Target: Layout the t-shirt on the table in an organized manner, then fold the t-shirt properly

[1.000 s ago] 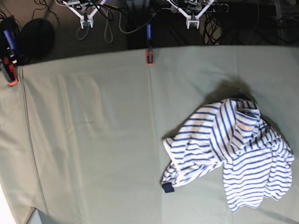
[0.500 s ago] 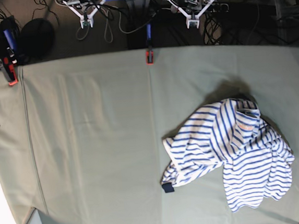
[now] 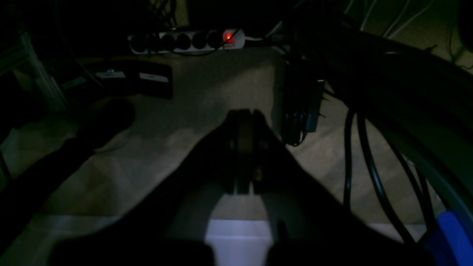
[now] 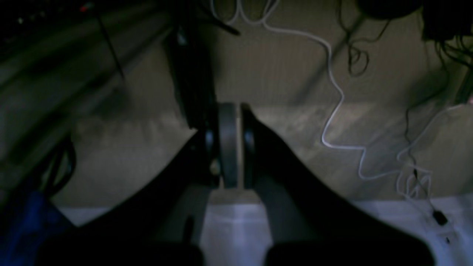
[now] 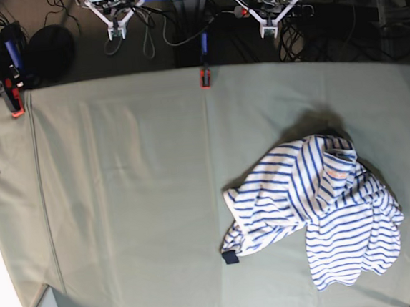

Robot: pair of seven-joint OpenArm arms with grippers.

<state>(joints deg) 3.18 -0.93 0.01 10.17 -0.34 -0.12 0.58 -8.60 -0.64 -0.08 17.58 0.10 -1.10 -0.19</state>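
The t-shirt (image 5: 316, 210) lies crumpled, long axis diagonal; both end effectors pinched closed, empty.

I see the t-shirt (image 5: 319, 208) crumpled in a heap on my bench (image 5: 123, 204), toward the right side in the base view, nearer the front edge than the back. White fabric with thin blue horizontal stripes, bunched and folded over itself, not spread flat. A dark navy cuff or tag pokes out at its lower left corner. Small orange mark sits near the collar, upper right of the heap. Bench is covered in pale grey-green cloth, faintly creased, far wider than the shirt.
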